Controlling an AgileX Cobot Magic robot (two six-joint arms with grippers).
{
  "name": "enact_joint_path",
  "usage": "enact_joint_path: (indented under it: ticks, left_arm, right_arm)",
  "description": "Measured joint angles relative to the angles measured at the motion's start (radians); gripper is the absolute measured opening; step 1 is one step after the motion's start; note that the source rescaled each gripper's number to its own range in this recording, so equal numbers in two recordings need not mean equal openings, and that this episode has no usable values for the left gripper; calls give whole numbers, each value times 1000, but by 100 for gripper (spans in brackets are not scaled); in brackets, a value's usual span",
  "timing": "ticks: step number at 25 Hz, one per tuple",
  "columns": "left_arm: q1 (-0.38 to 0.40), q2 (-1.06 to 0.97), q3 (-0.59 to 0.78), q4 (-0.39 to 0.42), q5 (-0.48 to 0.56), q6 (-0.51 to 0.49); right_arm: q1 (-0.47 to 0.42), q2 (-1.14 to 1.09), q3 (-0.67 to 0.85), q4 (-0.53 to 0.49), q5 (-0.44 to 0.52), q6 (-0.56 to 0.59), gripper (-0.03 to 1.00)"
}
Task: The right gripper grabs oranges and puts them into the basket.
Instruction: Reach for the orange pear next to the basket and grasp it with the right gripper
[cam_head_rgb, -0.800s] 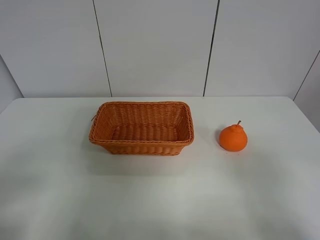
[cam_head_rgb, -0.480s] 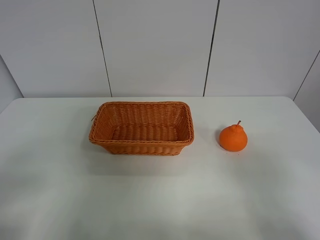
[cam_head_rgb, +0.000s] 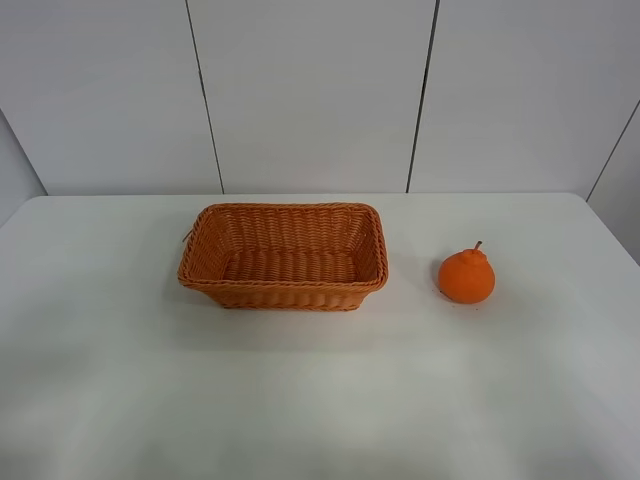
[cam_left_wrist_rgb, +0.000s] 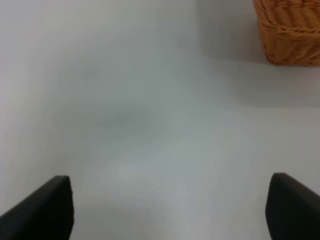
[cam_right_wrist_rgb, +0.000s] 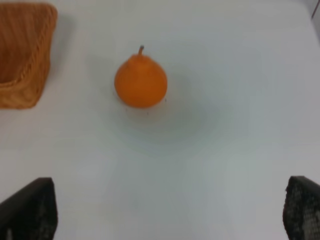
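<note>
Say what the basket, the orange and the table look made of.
Basket: woven wicker or a plastic imitation, orange-brown, matte; the weave and braided rim show. Orange: smooth-looking, evenly coloured skin with a brown stem; real or plastic, cannot tell. Table: white, smooth, matte top, possibly laminate.

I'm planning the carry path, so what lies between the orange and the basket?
Nothing. In the exterior high view, only bare white table separates the orange from the basket. The right wrist view shows the same gap.

Jaws — matte blk, R pair speckled.
</note>
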Motion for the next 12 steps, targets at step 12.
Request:
enact_joint_path:
  ticks: [12]
  left_arm:
    - [0,0,0,0,0,0]
  right_arm:
    - [0,905,-444,61,63,0,100]
